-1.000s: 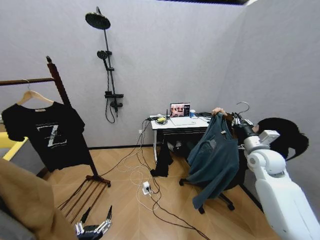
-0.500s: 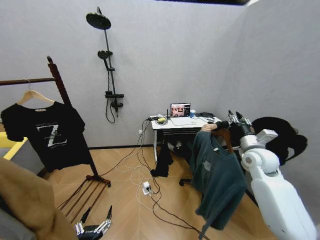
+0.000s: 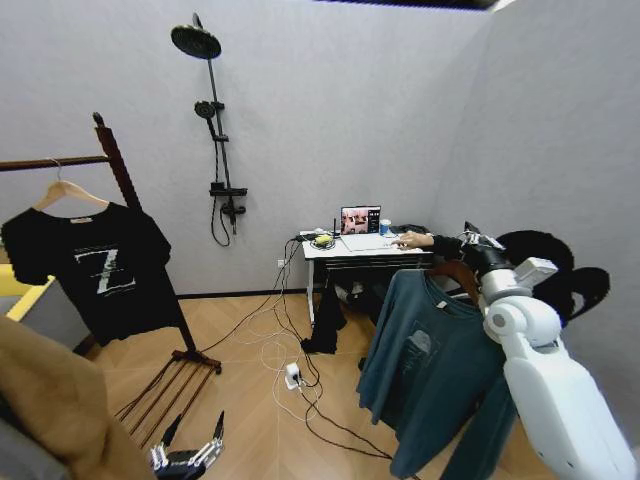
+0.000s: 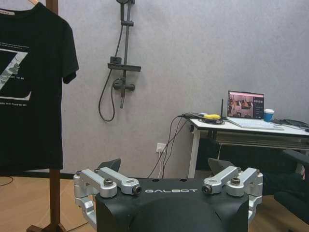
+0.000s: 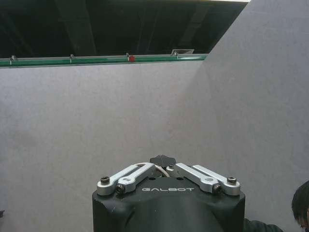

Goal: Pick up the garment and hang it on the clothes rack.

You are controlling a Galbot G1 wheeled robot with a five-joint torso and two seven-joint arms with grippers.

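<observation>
At right of the head view, by the desk: right gripper [image 3: 478, 243], raised at the end of the white right arm [image 3: 545, 375].
Right gripper, grasp: fingers closed together in the right wrist view [image 5: 162, 161], pinching a thin wire hook between them; gripper pointed up toward the grey wall and dark ceiling.
Garment: dark teal-blue long-sleeved shirt [image 3: 425, 360] on a wooden hanger [image 3: 455, 272], hanging just below the right gripper, clear of the floor, front spread toward the camera, pale chest print faint, sleeves hanging down.
Garment, position: in front of the white desk [image 3: 365, 248], well apart from the clothes rack.
Left gripper: low at the bottom edge of the head view [image 3: 187, 457], near the floor, idle; in the left wrist view [image 4: 166, 166] its fingers stand spread apart with nothing between them.
Clothes rack: dark reddish-brown wood [image 3: 118, 170], at far left, ball-topped post, horizontal bar, slatted base shelf on the floor.
On the rack: black T-shirt [image 3: 95, 265] with "Z" print, on its own hanger from the bar.
Desk contents: open laptop [image 3: 361, 223], cup, cables trailing to the floor.
Wall: black shower rail [image 3: 212, 125] with round head, between rack and desk.
</observation>
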